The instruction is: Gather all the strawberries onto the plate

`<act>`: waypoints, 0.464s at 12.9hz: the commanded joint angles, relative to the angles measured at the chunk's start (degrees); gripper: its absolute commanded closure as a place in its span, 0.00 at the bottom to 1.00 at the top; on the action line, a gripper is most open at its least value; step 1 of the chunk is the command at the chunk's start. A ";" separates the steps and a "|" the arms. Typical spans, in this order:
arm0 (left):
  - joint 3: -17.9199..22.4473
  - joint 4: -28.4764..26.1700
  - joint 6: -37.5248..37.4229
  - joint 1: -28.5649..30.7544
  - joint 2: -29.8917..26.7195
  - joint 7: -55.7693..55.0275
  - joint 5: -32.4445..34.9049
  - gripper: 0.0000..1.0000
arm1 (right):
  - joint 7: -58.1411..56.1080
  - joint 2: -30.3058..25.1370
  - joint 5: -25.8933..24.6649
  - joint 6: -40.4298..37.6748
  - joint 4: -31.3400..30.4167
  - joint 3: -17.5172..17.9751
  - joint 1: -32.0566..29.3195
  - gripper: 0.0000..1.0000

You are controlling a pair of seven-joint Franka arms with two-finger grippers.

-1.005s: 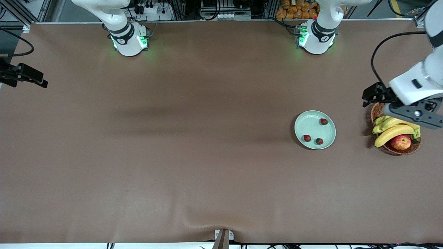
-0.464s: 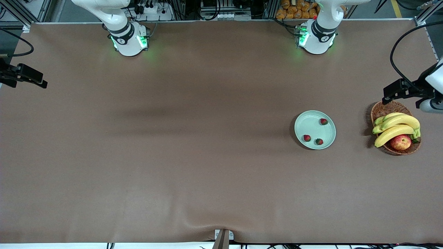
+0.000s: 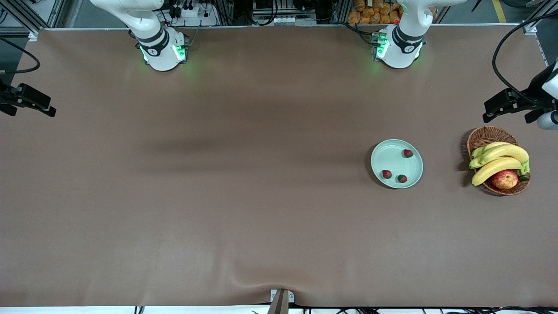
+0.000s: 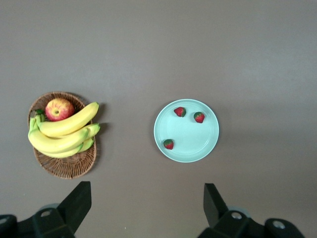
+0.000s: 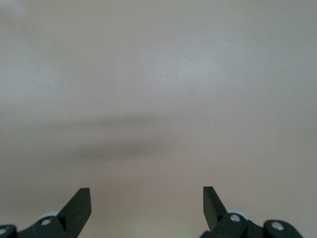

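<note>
The pale mint-green plate (image 3: 393,159) lies on the brown table toward the left arm's end, with all three strawberries (image 3: 407,153) (image 3: 386,174) (image 3: 402,178) in it. The left wrist view shows the plate (image 4: 190,135) and the berries (image 4: 180,111) (image 4: 199,117) (image 4: 169,144) from high above. My left gripper (image 4: 147,199) is open and empty, high over bare table beside the plate and basket. My right gripper (image 5: 147,199) is open and empty over bare table at the right arm's end. In the front view each arm's black gripper shows, near the frame edges (image 3: 505,104) (image 3: 28,99).
A brown wicker basket (image 3: 484,137) with bananas (image 3: 497,166) and a red-yellow apple (image 3: 505,179) stands beside the plate, closer to the left arm's end of the table. It also shows in the left wrist view (image 4: 69,166). Both robot bases (image 3: 163,50) (image 3: 397,48) stand at the table's back edge.
My left hand has lifted off from over the basket and drawn back to the table's edge at the left arm's end. The right arm's wrist part shifted slightly. The strawberries have not moved.
</note>
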 commanded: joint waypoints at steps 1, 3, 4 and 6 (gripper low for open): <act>-0.75 -2.66 -1.99 1.15 -3.43 -1.05 -0.29 0.00 | 0.32 -0.33 0.91 0.47 -0.08 0.51 -0.80 0.00; -0.66 -5.73 -1.99 1.07 -6.06 -1.14 -0.29 0.00 | -0.12 -0.15 0.91 0.82 -0.08 0.51 -0.88 0.00; -0.75 -6.79 -2.08 0.98 -7.04 -1.40 -0.38 0.00 | -0.20 -0.15 0.91 0.82 -0.08 0.51 -0.88 0.00; -0.75 -8.12 -2.08 0.63 -8.19 -1.93 -0.38 0.00 | -0.21 -0.15 0.91 0.74 -0.17 0.51 -0.80 0.00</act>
